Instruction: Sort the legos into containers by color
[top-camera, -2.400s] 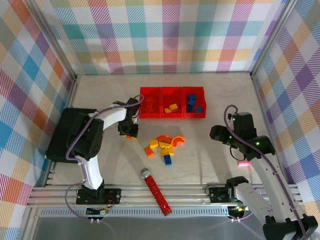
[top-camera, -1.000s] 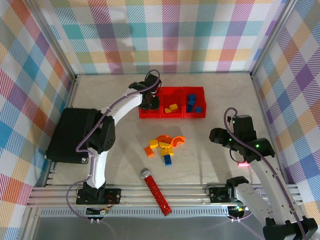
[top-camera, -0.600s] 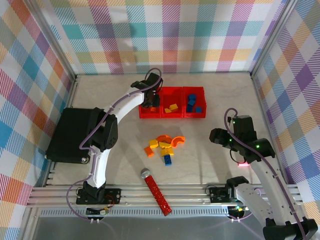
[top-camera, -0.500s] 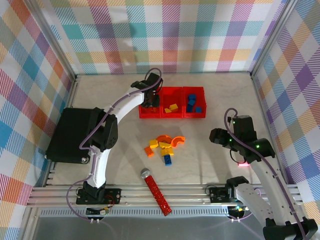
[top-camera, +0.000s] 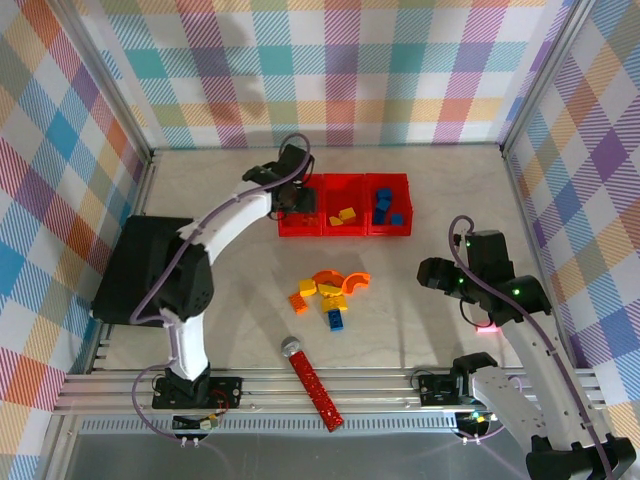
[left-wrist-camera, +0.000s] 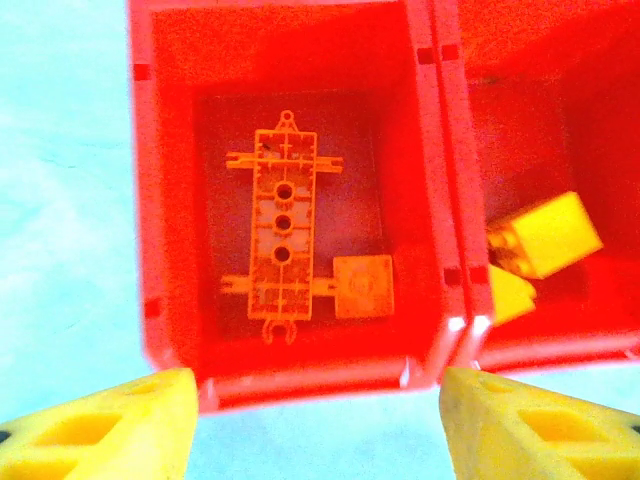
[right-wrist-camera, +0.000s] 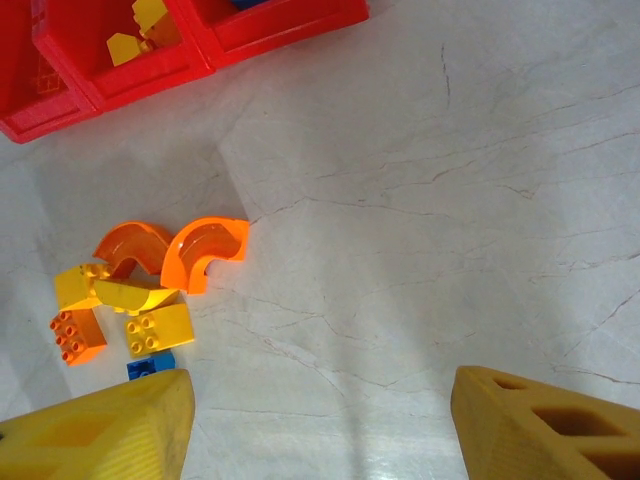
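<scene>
Left fingers gape wide and empty above the left bin, orange plate inside. Best to lift clear of its rim, then target an orange arch on the bench.

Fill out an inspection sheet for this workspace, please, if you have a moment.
Surface: pale marbled table.
Job's things: three red bins in a row; orange pieces in the left one, yellow bricks in the middle, blue bricks in the right; loose legos piled on the table.
Clutter: red stick; black case.
Grippers: left gripper open, empty, above the left bin; right gripper open, empty, above bare table.
Cables: purple cable looped along each arm.
Surroundings: plaid walls; metal rail at the near edge.
</scene>
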